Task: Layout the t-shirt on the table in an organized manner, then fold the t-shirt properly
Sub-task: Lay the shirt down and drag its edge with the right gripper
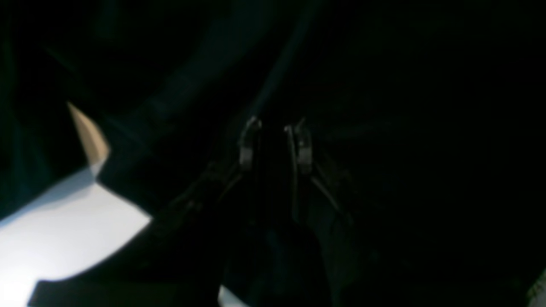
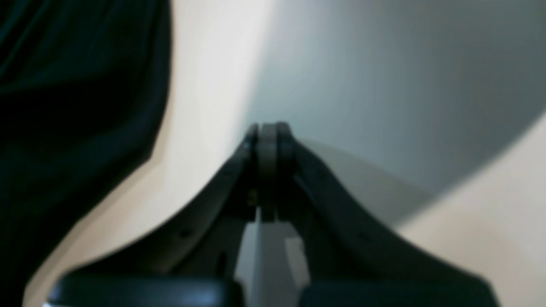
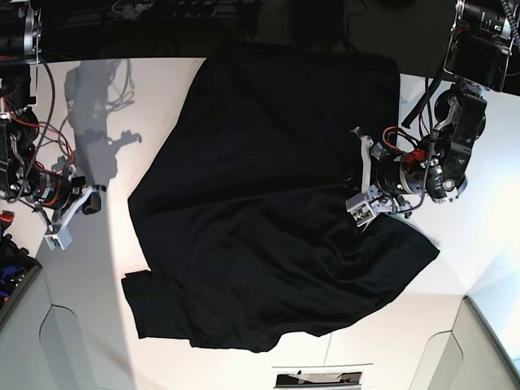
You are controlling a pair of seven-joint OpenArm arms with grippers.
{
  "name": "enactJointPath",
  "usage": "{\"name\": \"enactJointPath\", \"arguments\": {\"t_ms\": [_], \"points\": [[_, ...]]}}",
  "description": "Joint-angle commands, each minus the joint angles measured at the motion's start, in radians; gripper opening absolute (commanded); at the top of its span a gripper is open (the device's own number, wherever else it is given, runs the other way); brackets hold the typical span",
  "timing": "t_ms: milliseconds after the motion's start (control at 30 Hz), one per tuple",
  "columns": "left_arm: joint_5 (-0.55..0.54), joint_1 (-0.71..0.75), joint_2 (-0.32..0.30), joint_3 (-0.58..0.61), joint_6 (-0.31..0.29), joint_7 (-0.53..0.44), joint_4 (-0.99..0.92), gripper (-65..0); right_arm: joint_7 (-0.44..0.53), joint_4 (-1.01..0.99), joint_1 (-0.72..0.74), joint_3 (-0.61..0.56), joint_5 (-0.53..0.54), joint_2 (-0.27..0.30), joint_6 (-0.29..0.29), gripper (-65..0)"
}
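The left tool (image 3: 360, 177), a black and silver two-fingered clamp on the arm at the base view's right, is held well above the bench, over the large black cloth t-shirt (image 3: 260, 203). In its wrist view the two pale metal fingers (image 1: 248, 143) stand a little apart with dark fabric between and all around them; the picture is too dark to say whether cloth is actually pinched, so its grip cannot be told. From that tool a long crease runs leftward across the garment.

The right tool (image 2: 268, 140), a dark two-fingered clamp on the arm at the base view's left, has its tips pressed fully together with nothing between them. It hangs over bare bench, well apart from the shirt, whose black edge shows at the left of its wrist view.

The t-shirt lies spread over the middle of the wide smooth white bench (image 3: 106, 268), its plain black side up, with no print or tag visible. Its upper part is fairly flat and reaches the bench's far edge. The lower part is rumpled with soft folds. One corner juts out toward the lower right below the left tool, and another squarish flap sticks out at the lower left. The outline is uneven.
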Motion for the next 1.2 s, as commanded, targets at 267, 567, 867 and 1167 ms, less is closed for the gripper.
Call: {"name": "enactJointPath", "arguments": {"t_ms": [267, 567, 867, 1167], "points": [[-0.097, -0.011, -0.019, -0.007, 0.000, -0.006, 0.013, -54.0, 0.015, 0.130, 0.084, 0.076, -0.041, -0.127, 0.002, -65.0], [-0.112, -0.010, -0.019, -0.007, 0.000, 0.008, 0.013, -54.0, 0.141, -0.041, 0.158, 0.076, -0.283, -0.309, -0.010, -65.0], [-0.134, -0.008, -0.020, -0.007, 0.000, 0.025, 0.013, -54.0, 0.141, -0.208, 0.165, 0.076, -0.321, -0.337, -0.008, -65.0], [-0.117, -0.008, -0.035, -0.007, 0.005, 0.044, 0.013, -54.0, 0.140, -0.207, 0.163, 0.076, -0.313, -0.237, -0.008, -65.0]]}}
